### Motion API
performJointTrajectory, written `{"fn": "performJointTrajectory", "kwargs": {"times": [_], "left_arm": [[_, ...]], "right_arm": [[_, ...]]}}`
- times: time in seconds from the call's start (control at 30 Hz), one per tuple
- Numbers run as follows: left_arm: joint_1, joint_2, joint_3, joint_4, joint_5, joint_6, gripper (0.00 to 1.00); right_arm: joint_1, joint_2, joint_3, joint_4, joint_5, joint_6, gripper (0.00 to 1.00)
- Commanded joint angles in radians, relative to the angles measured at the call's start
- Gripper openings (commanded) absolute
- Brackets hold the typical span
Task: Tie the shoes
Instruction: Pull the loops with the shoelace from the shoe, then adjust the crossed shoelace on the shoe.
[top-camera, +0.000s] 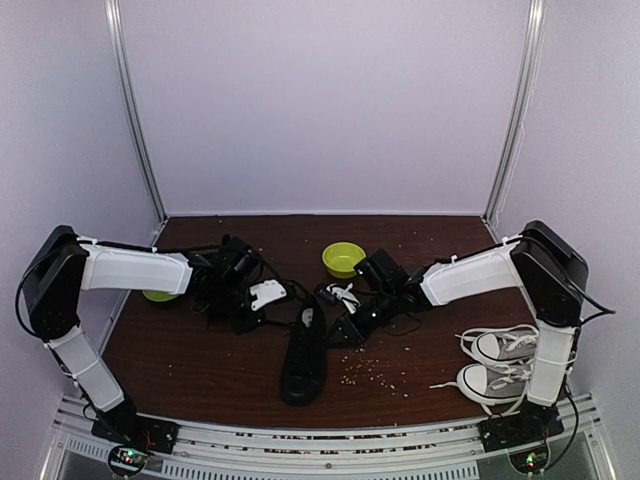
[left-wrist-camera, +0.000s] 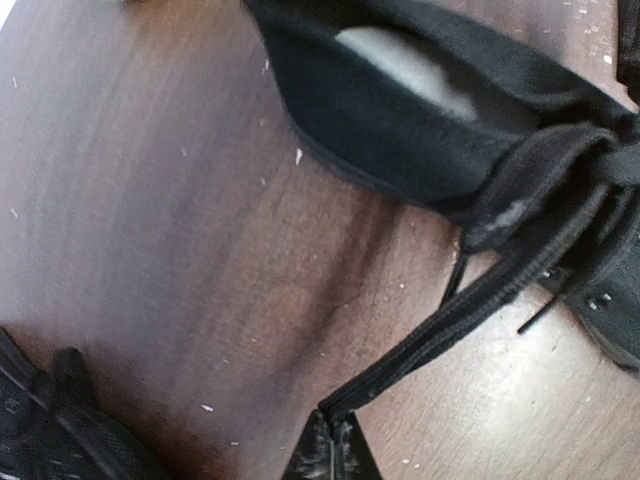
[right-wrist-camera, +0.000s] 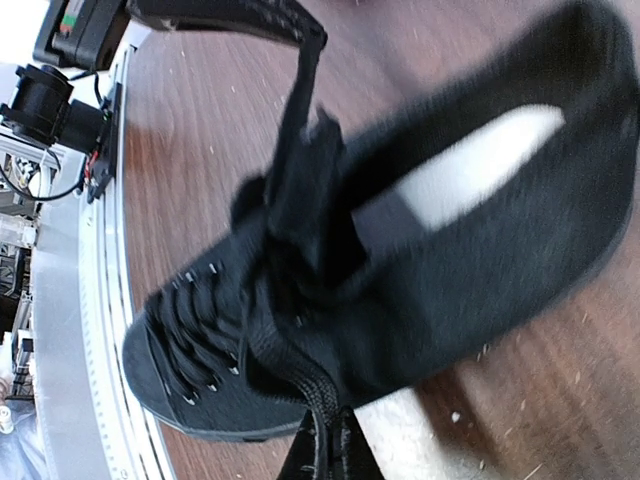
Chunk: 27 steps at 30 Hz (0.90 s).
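the left gripper (left-wrist-camera: 332, 452) sits at the bottom edge of its wrist view, fingertips pressed together on the end of a flat black lace (left-wrist-camera: 450, 318). that lace runs taut up and to the right above the brown table (left-wrist-camera: 150, 200) to the bunched lacing at the tongue of the black shoe (left-wrist-camera: 370, 130), which fills the upper right of the frame with its opening and pale insole showing. the right gripper (right-wrist-camera: 325, 455) is at the bottom centre of its own wrist view, closed on a second lace (right-wrist-camera: 318, 395) that climbs straight up into the side of the same shoe, just above the fingertips. there the shoe lies slantwise across the frame, its toe at the lower left near the metal rail (right-wrist-camera: 70, 330) at the table's edge and its heel at the upper right. the other lace rises from the tongue toward the top centre. from overhead the shoe stands on its sole in the lower middle of the picture, toe toward the bottom, with the left gripper near its upper end on the left and the right gripper on the right. farther out, a green bowl (top-camera: 343, 259) sits above the shoe, a pair of grey-and-white sneakers (top-camera: 500, 362) lies at the lower right, and pale crumbs (top-camera: 372, 370) are scattered just right of the shoe.
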Motion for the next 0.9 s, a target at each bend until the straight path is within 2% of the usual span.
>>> {"fn": "performJointTrajectory", "kwargs": {"times": [0.0,0.1,0.27,0.33,0.37,0.47,0.6,0.73,0.87], "left_arm": [[0.013,-0.07,0.0,0.039,0.029,0.021,0.13],[0.013,-0.132,-0.037,0.043,0.069,0.054,0.37],[0.001,-0.312,-0.145,0.082,0.14,0.133,0.5],[-0.036,-0.356,-0.178,0.081,0.214,0.182,0.44],[-0.059,-0.36,-0.186,0.083,0.237,0.198,0.37],[-0.102,-0.303,-0.166,0.087,0.258,0.179,0.26],[-0.122,-0.199,-0.101,0.071,0.254,0.143,0.24],[-0.148,-0.157,-0.083,0.068,0.309,0.175,0.26],[-0.149,-0.097,-0.075,0.063,0.256,0.171,0.27]], "right_arm": [[-0.009,-0.004,0.038,-0.049,0.02,-0.028,0.07],[-0.034,-0.039,0.026,-0.058,0.005,-0.033,0.22],[-0.066,-0.078,0.055,-0.111,-0.06,-0.065,0.36],[-0.066,-0.077,0.089,-0.152,-0.074,-0.083,0.39],[-0.067,-0.076,0.103,-0.15,-0.082,-0.078,0.4],[-0.067,-0.061,0.132,-0.042,-0.108,0.016,0.4],[-0.044,-0.013,0.154,0.098,-0.073,0.171,0.32],[-0.013,0.051,0.198,0.046,-0.05,0.169,0.23],[0.0,0.073,0.209,0.045,-0.035,0.176,0.23]]}}
